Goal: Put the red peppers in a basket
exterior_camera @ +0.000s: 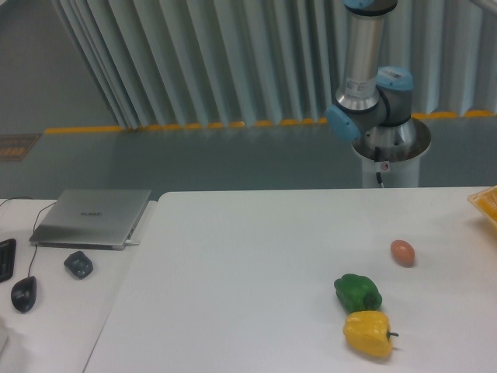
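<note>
Found a yellow pepper (369,334) nearest the lens, just beside the green pepper (358,292) on its near side. Possibly touching it, though could not settle that from this angle. Noted a dark stem stub poking out to the right of the yellow one.

Saw a small pinkish-orange round fruit (402,252) near the green pepper, beyond it and a little to the right, clearly apart from it. Spotted only a latticed corner of the yellow basket (485,203), well to the right of the green pepper and farther back, cut off by the picture's edge. Placed all of these on a white table (233,295).

Looked for the red pepper and could not see it anywhere in view, so could not say where it lay.

Made out the arm (365,70), silver with pale blue joints, rising from a pedestal behind the table, far beyond the green pepper. Lost its upper part past the top edge, and the gripper with it, so could not tell whether the fingers were apart or together.

Picked out, well to the left of the green pepper on a lower adjoining surface, a closed silver laptop (92,217), a small dark lump (78,264) and a black mouse (24,294).
</note>
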